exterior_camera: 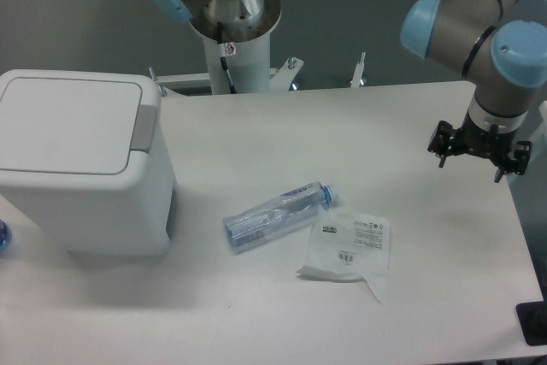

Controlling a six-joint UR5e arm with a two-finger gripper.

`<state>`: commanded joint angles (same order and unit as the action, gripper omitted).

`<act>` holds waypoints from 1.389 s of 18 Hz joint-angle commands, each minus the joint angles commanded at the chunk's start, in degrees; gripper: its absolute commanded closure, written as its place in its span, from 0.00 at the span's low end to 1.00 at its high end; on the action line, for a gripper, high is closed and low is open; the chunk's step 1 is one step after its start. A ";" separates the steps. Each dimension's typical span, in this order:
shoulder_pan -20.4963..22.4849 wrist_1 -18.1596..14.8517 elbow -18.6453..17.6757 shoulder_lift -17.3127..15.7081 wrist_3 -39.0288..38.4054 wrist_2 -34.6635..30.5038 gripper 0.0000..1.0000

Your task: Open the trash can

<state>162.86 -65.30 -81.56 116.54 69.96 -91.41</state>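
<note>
The trash can (81, 164) is a big white boxy bin standing on the left side of the table. Its flat lid (68, 123) lies shut, with a grey push-button strip (144, 127) along the lid's right edge. My gripper (479, 151) hangs far off at the right side of the table, pointing down under the arm's wrist. From above its black body shows. The fingers show spread open beneath it, and nothing shows in its grasp.
A clear plastic bottle with a blue cap (278, 215) lies on its side mid-table. Next to it is a clear labelled plastic bag (349, 248). The arm's pedestal (232, 36) stands at the back edge. A blue object (2, 235) peeks in at the left edge.
</note>
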 joint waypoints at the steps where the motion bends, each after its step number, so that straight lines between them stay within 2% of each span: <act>1: -0.09 0.00 0.00 0.09 0.00 0.00 0.00; 11: -0.17 -0.35 -0.88 -2.29 -0.96 0.79 0.00; 15: -0.53 0.17 -4.12 -3.51 -1.23 3.51 0.00; 17: -0.88 0.26 -5.97 -5.88 -1.67 3.86 0.00; 20: -3.33 0.09 -6.68 -6.59 -5.09 5.36 0.00; 25: -9.48 -0.26 -7.47 -7.91 -15.36 8.25 0.00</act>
<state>153.38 -65.57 -89.03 108.64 54.61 -83.15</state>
